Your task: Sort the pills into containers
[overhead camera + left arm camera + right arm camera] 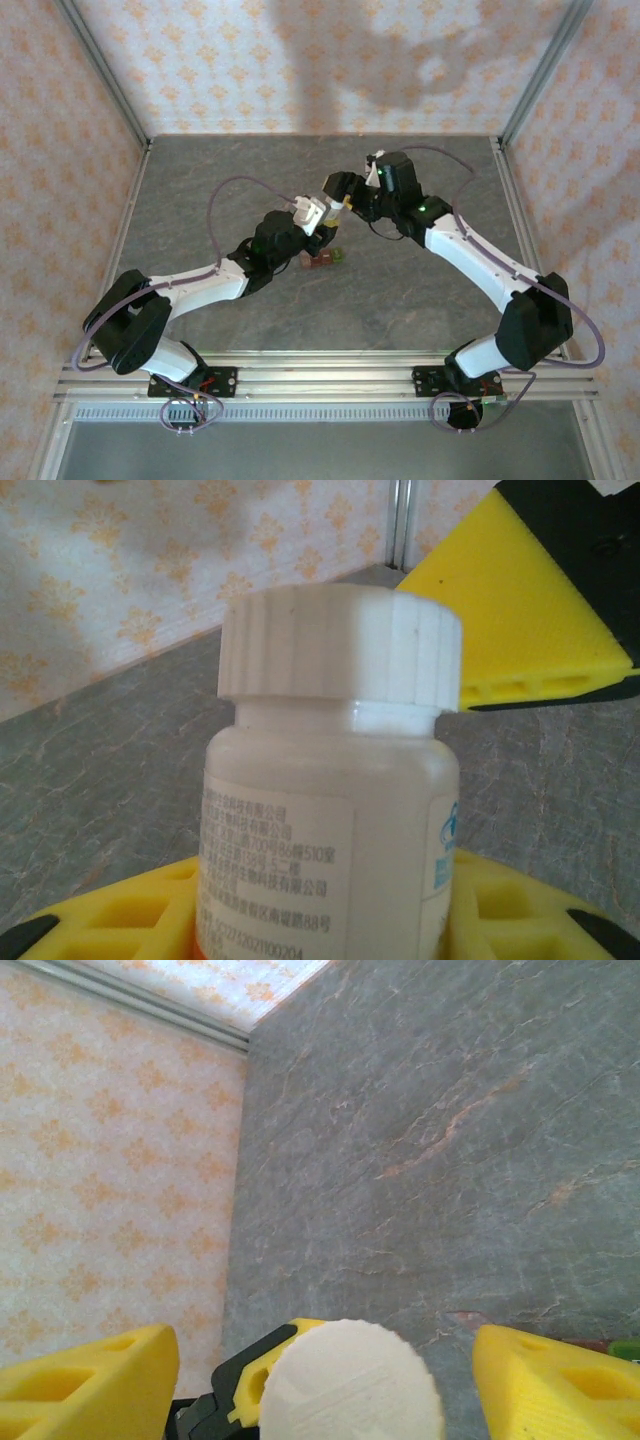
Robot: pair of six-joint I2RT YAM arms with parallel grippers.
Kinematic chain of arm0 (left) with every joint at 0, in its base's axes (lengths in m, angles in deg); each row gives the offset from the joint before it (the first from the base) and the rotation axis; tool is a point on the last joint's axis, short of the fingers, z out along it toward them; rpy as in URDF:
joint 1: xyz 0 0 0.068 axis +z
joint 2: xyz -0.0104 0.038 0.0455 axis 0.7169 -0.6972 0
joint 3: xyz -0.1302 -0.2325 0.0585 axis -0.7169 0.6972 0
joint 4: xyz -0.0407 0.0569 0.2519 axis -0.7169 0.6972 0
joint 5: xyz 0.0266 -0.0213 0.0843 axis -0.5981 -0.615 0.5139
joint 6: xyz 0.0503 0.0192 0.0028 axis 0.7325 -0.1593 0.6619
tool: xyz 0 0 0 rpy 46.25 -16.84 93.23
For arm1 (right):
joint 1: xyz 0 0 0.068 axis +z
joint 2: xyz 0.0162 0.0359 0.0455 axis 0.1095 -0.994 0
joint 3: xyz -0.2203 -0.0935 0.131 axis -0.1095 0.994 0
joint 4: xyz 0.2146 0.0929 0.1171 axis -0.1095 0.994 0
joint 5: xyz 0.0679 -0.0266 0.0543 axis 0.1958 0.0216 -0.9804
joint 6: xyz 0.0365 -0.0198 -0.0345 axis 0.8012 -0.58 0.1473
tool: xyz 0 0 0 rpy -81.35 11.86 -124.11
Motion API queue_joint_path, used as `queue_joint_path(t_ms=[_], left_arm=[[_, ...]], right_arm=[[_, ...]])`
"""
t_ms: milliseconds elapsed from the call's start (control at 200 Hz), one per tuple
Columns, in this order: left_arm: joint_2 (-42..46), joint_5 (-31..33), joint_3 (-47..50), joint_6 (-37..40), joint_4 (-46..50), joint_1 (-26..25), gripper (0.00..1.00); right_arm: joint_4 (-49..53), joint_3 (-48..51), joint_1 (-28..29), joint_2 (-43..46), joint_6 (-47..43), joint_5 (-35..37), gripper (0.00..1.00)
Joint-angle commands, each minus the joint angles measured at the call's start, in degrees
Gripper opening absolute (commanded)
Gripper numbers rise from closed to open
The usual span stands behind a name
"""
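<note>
1. The containers (323, 260), a short strip of joined little boxes, brownish-red with a green end, lie flat on the table (420, 310). They are below both pincers and a little to the near side of them. In the right wrist view the strip (600, 1345) peeks in past the right-hand finger.
2. The left pincer (328, 222) is closed on a white bottle (330, 830). It holds the bottle upright above the table, with a yellow finger on each side of its lower body.
3. The bottle's ribbed white cap (350, 1385) is on. It sits between the fingers of the right pincer (345, 198).
4. The right pincer is open, with a gap between the cap and each finger.
5. The left arm is folded low near its base, and its forearm reaches forward and rightward.
6. The right arm stretches forward and leftward, with its wrist bent so the pincer points leftward and slantingly down at the cap.
</note>
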State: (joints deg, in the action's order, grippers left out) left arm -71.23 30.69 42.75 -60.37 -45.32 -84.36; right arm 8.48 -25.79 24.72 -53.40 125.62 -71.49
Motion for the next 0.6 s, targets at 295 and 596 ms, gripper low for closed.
queue_joint_path(t_ms=[295,596], left_arm=[[1.03,-0.84,-1.62,-2.92,-4.24,0.42,0.0],[4.03,-12.28,-1.8,-8.47,-1.45,3.29,0.0]], right_arm=[[-0.59,2.9,0.81,1.9,-2.25,0.02,0.42],[-9.46,8.44,-2.73,3.96,-18.33,-11.51,0.38]])
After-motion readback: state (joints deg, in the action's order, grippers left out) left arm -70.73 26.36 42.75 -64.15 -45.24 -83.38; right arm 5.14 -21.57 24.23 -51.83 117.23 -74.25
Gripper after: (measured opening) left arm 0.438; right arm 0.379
